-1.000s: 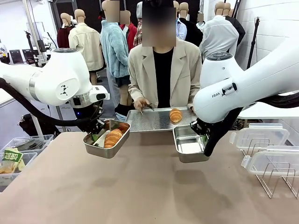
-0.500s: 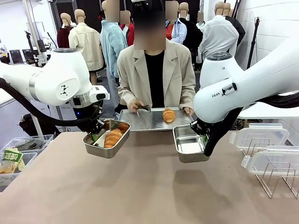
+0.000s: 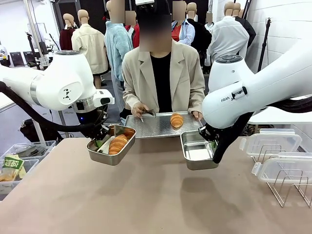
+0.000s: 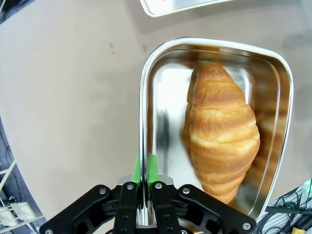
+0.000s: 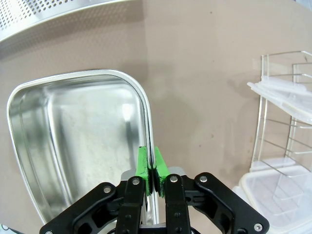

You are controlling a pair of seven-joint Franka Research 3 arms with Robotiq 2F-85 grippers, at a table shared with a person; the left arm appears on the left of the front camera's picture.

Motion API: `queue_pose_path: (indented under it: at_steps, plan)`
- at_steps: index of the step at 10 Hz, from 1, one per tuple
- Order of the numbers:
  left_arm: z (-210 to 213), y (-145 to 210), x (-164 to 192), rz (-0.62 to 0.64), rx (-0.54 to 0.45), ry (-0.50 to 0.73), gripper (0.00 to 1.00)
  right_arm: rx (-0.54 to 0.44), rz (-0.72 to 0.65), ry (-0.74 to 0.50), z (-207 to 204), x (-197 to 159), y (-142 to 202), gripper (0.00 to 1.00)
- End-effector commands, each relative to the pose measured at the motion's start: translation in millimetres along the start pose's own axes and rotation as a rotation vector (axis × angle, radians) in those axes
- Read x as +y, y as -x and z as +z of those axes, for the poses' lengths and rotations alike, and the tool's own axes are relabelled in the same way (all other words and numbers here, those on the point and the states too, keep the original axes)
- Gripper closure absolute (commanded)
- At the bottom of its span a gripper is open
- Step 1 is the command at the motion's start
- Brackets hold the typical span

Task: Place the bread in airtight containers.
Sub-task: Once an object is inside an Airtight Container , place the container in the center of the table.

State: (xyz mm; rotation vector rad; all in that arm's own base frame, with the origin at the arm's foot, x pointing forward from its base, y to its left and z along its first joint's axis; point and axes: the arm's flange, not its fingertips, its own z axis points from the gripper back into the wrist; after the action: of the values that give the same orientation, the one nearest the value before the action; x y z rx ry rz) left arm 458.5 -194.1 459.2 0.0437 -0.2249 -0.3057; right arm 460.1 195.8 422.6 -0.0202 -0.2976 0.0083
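Steel box holding croissant clamped by left tool; right tool clamps empty box; thin rim grip may slip, spilling croissant.

The container is shiny steel, the table matt and smooth.

White arm; black pincer (green pads).

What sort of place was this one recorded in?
Probably a robotics lab or workroom, not a kitchen: the white left arm and right arm work at a plain brown table, and a person opposite tends a perforated steel tray.
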Motion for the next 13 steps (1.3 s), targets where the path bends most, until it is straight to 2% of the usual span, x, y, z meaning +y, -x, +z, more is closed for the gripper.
queue_pose_path:
  at_steps: [1, 5, 8, 9, 13]
  plan:
    - [0.0, 0.0, 0.0, 0.000, 0.000, 0.000, 1.00, -0.020, 0.000, -0.012, 1.6, 0.0, -1.4, 1.00]
    - [-52.2, 25.5, 36.3, 0.118, 0.000, 0.044, 1.00, -0.020, 0.000, -0.012, 1.6, 0.0, -1.4, 1.00]
    - [-88.2, 41.3, 57.5, 0.197, -0.070, 0.037, 1.00, -0.020, 0.000, -0.012, 1.6, 0.0, -1.4, 1.00]
    - [-100.3, 42.8, 65.1, 0.180, -0.047, 0.024, 1.00, -0.020, 0.000, -0.012, 1.6, 0.0, -1.4, 1.00]
    - [-122.7, 36.5, 96.7, 0.249, 0.001, 0.044, 1.00, -0.020, 0.000, -0.012, 1.6, 0.0, -1.4, 1.00]
